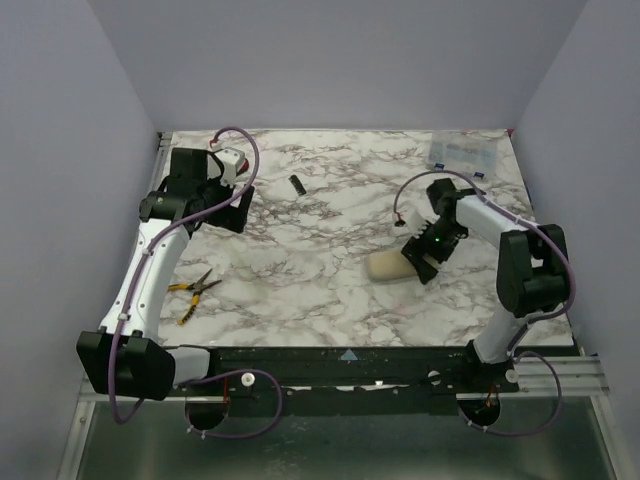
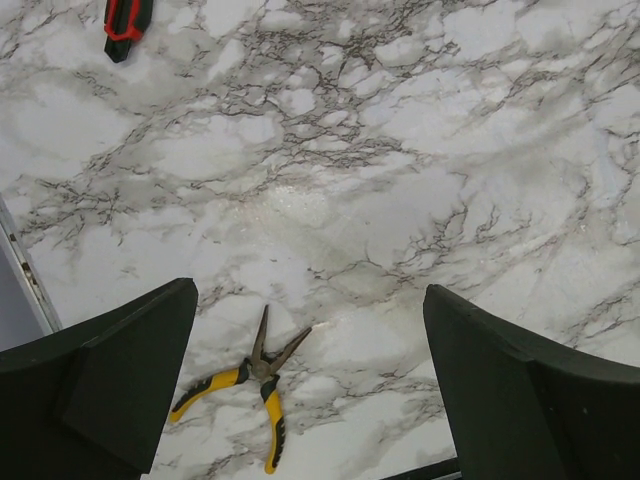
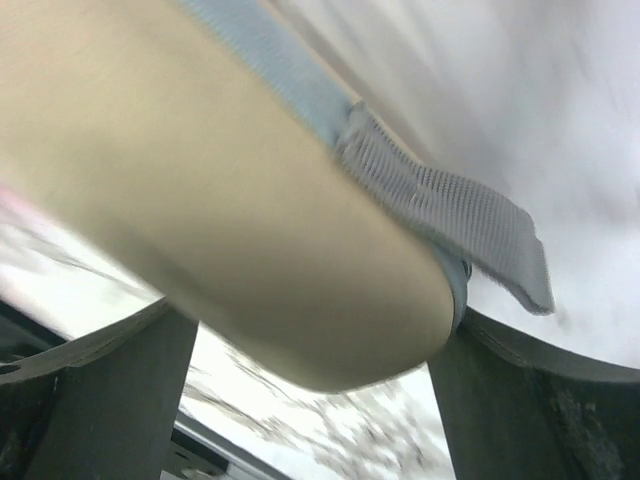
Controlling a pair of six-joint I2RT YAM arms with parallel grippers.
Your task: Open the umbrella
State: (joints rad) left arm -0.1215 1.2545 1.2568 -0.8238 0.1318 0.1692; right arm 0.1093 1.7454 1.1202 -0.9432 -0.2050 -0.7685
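The umbrella [image 1: 388,266] lies folded on the marble table, right of the middle, as a short cream-beige roll. In the right wrist view the umbrella [image 3: 230,200] fills the frame, blurred, with a grey-blue closing strap [image 3: 440,215] across it. My right gripper [image 1: 418,262] is at the roll's right end. There the right gripper [image 3: 320,320] is open, with the roll's rounded end between its fingers and filling most of the gap. My left gripper [image 1: 228,212] hovers at the far left. From its own camera, the left gripper [image 2: 310,300] is wide open and holds nothing.
Yellow-handled pliers [image 1: 195,292] lie near the left front; the pliers [image 2: 255,385] sit below my left fingers. A red-and-black tool [image 2: 127,22] lies farther back. A small black object [image 1: 297,184] and a clear plastic box [image 1: 462,152] sit towards the back.
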